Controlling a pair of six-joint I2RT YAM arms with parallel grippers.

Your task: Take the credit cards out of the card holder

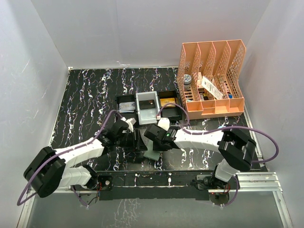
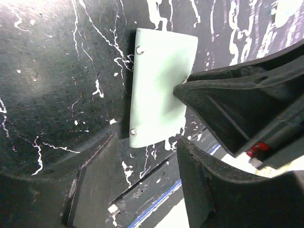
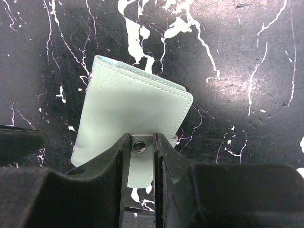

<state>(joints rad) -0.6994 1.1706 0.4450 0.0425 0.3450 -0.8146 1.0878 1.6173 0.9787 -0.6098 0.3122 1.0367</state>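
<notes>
**Card holder [image 3: 128, 109] at 12 o'clock from both hands**

Lies folded shut on bench [image 3: 237, 71]. Right hand [image 3: 141, 140] is nearer, clenched on its snap tab [image 3: 141, 164]. Left hand [image 2: 147, 142] released, empty. Long axis runs 12 to 6 in left wrist view.

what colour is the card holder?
The card holder is pale sage green, with a silver snap on its tab; clearest in the right wrist view.

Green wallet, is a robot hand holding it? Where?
Yes, the right gripper pinches the card holder by its small snap tab. The left gripper is open, holding nothing.
</notes>
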